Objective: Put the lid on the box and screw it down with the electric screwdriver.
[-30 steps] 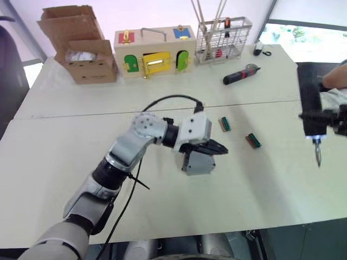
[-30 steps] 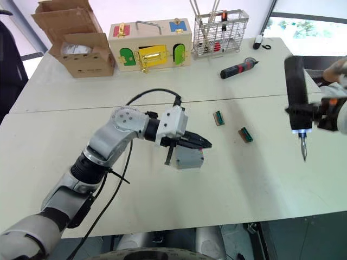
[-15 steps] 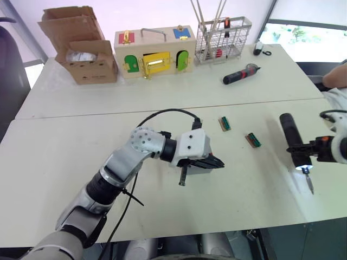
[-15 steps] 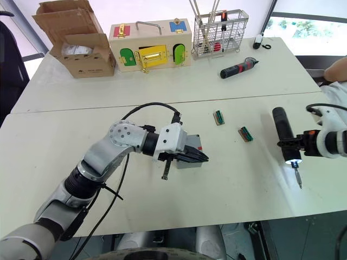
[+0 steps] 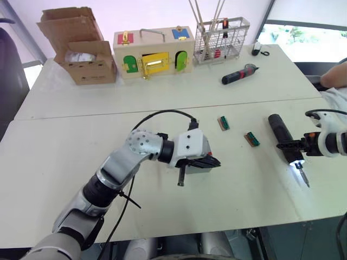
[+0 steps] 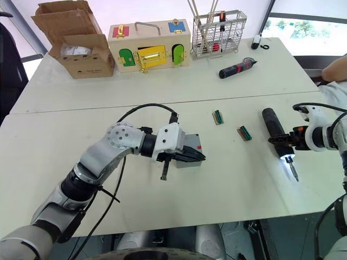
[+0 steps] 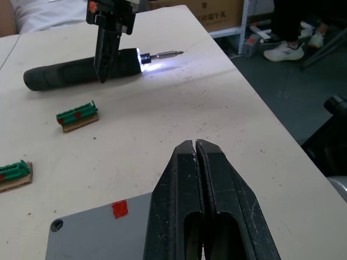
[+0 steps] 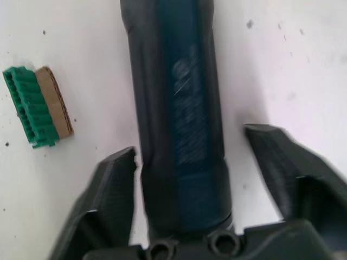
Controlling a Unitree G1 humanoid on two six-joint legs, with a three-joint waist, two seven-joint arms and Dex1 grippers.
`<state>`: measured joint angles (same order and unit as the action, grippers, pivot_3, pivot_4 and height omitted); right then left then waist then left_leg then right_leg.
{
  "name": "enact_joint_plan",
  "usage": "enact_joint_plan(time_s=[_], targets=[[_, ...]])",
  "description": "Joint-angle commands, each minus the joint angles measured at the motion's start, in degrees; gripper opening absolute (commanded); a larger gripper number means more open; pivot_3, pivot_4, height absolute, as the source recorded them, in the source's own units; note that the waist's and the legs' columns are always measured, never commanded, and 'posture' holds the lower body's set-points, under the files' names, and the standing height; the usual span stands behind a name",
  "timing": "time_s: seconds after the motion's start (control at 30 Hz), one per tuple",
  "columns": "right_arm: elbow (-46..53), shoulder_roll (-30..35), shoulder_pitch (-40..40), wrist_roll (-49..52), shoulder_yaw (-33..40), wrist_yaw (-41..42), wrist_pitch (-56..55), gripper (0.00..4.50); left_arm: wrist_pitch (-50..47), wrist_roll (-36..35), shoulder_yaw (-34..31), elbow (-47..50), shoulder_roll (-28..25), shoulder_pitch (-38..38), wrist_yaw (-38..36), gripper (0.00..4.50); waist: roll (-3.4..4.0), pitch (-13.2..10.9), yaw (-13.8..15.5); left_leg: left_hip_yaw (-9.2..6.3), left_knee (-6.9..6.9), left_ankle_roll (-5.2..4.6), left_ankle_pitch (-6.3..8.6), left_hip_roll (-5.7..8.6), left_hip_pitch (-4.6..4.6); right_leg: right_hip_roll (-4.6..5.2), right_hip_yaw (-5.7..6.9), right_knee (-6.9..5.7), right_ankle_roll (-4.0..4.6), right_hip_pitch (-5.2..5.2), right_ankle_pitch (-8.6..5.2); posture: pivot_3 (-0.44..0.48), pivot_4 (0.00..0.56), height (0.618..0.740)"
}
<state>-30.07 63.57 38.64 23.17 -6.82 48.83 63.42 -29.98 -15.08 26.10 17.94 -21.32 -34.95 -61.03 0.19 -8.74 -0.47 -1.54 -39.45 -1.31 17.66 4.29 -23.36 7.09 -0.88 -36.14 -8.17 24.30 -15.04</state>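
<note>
The box (image 6: 188, 153) served as the landmark, sitting on the near half of the white table (image 6: 227, 195). The left gripper (image 7: 198, 157) rested over the box with its two black fingers pressed together, holding nothing. The lid (image 7: 103, 230) already lay on top: flat grey plastic, a screw hole at one corner and a small red mark nearby. It looked light and stiff, likely to slide unless pinned from above.

To the right of the box, well apart, the electric screwdriver (image 5: 282, 136) lay flat on the table, its front lamp lit and its thin bit pointing toward the near edge. The right gripper (image 8: 187, 162) had its fingers spread on either side of the thick dark blue-black barrel, not clamped on it. The tool seemed rigid, fairly heavy and smooth, so a firm hold around mid-barrel would probably suit it best.

Between box and screwdriver lay two green terminal blocks (image 5: 251, 139). Farther beyond were a red-and-black screwdriver (image 5: 240, 74), a wire basket (image 5: 219, 32), a wooden box with coloured doors (image 5: 153, 52) and a cardboard box (image 5: 78, 43).
</note>
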Motion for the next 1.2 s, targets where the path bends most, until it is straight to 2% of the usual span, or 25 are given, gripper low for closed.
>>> enact_joint_plan(time_s=[0.03, 0.2, 0.4, 0.57, 0.67, 0.77, 0.93, 1.1, 1.2], targets=[[-0.61, -0.45, 0.58, -1.98, 1.7, 0.02, -0.33, 4.44, -1.23, -2.35, -3.1, 1.33, -0.1, -0.33, 0.99, 0.0, 0.0, 0.0, 0.16, -0.01, 0.0, 0.0, 0.0, 0.0, 0.0, 0.0, 0.0, 0.0, 0.0, 0.0, 0.0, 0.0, 0.15, 0.737], [-0.02, -1.46, 2.57, -2.19, 7.19, -2.65, -1.47, 4.44, -4.75, -6.87, -13.76, -3.44, -0.33, -3.22, 5.2, 0.0, 0.01, 0.0, 0.06, -0.01, 0.0, 0.02, -0.01, 0.01, -0.01, 0.01, 0.01, -0.04, 0.0, 0.03, 0.0, 0.0, 0.15, 0.737], [7.12, -0.97, 3.61, -1.9, 13.0, -4.3, -4.88, 4.44, -4.3, -6.55, -24.52, -9.96, 0.01, -5.57, 15.9, 0.0, 0.02, 0.01, -0.06, -0.01, 0.11, 0.03, -0.01, 0.01, -0.01, 0.0, 0.03, -0.06, -0.01, 0.13, 0.0, 0.0, 0.15, 0.737], [30.63, -3.55, -6.83, 7.1, 25.42, -1.34, -4.7, 4.44, -6.22, -5.49, -30.75, -2.07, -2.27, 3.88, 24.88, 0.0, 0.0, 0.0, -0.1, -0.12, 0.32, 0.06, 0.0, 0.0, -0.04, 0.01, 0.11, -0.08, -0.01, 0.25, 0.0, 0.0, 0.15, 0.737], [45.49, -11.08, -15.5, 17.48, 34.94, -2.11, 0.23, 4.44, -16.29, -17.36, -34.76, 6.81, -3.94, 14.25, 21.85, 0.0, -0.08, 0.02, -0.08, -0.22, 0.28, 0.08, 0.0, -0.01, -0.07, 0.0, 0.15, -0.09, -0.01, 0.21, 0.0, 0.0, 0.15, 0.737], [53.78, -14.5, -23.97, 20.66, 38.78, -4.41, 3.04, 4.44, -23.07, -25.64, -36.4, 14.73, -7.05, 23.97, 19.94, 0.0, -0.07, 0.02, 0.42, -0.24, 0.23, 0.07, 0.0, 0.0, -0.03, 0.03, 0.09, -0.09, -0.01, 0.14, 0.01, 0.0, 0.15, 0.737], [58.19, -12.85, -34.97, 24.83, 42.93, -3.1, 7.42, 4.44, -27.0, -34.41, -37.88, 19.64, -10.77, 34.02, 17.99, 0.0, -0.06, 0.03, 1.9, -0.25, 0.06, 0.08, -0.01, 0.09, 0.08, 0.06, -0.02, -0.06, 0.02, -0.14, 0.01, 0.0, 0.15, 0.737], [56.95, -10.17, -42.77, 24.75, 43.07, 0.42, 5.25, 4.44, -25.99, -36.1, -35.18, 21.39, -10.2, 38.91, 20.23, 0.0, -0.08, 0.02, 2.05, -0.23, 0.19, 0.04, 0.02, 0.07, 0.58, 0.04, -0.04, 0.04, 0.05, -0.59, 0.0, 0.0, 0.15, 0.737], [55.82, -10.07, -42.94, 23.12, 39.76, 0.27, 2.4, 4.44, -25.63, -36.84, -35.54, 20.5, -10.85, 39.31, 20.14, 0.0, -0.07, 0.02, 2.04, -0.22, 0.3, -0.21, 0.17, 0.04, 0.97, 0.02, -0.04, 0.14, 0.07, -0.96, -0.01, 0.0, 0.15, 0.737]])
